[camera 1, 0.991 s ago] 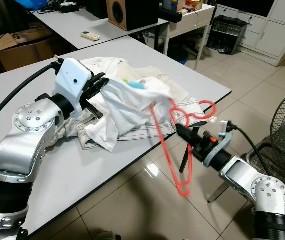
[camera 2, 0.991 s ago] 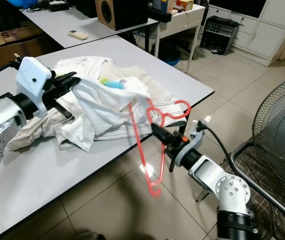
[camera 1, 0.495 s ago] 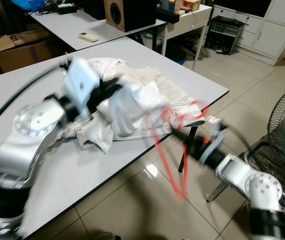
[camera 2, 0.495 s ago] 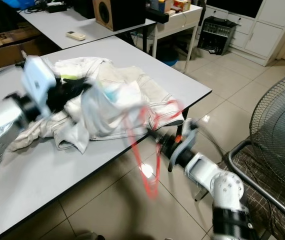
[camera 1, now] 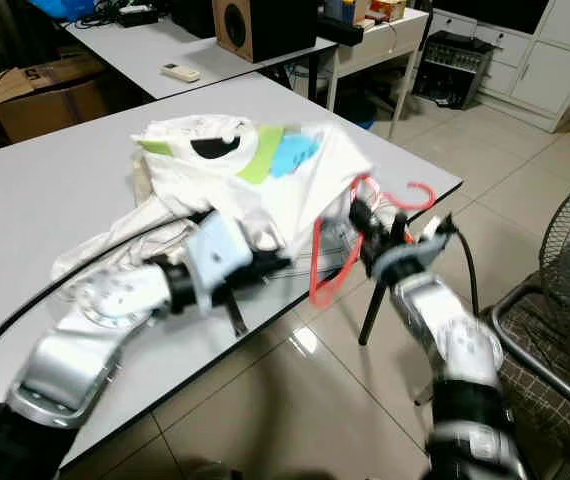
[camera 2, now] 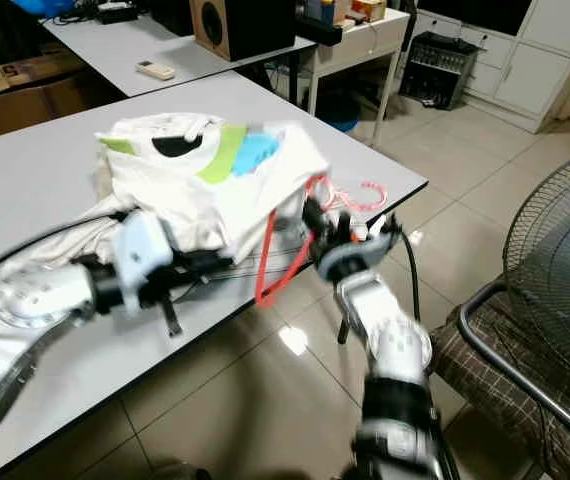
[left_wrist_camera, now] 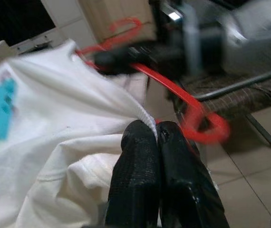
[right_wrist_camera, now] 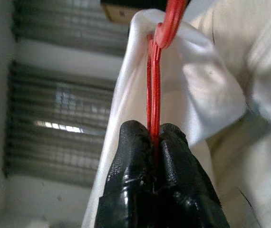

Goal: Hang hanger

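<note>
Hanger (camera 1: 337, 262) thin, red, plastic, pinched in right gripper (right_wrist_camera: 153, 137) fingers; left gripper (left_wrist_camera: 155, 134) fingers pinch white shirt (camera 1: 265, 175) hem.

legible text: none | white shirt (camera 1: 265, 165): green, blue and black print patches, no readable characters | cardboard box (camera 1: 40, 85): dark marking on its side, blurred, unreadable | remote control (camera 1: 181, 72): too small to read

Head eyes look down on the table (camera 1: 25, 200); both wrist cameras sit close, sharing the red hanger (left_wrist_camera: 173, 90).
</note>
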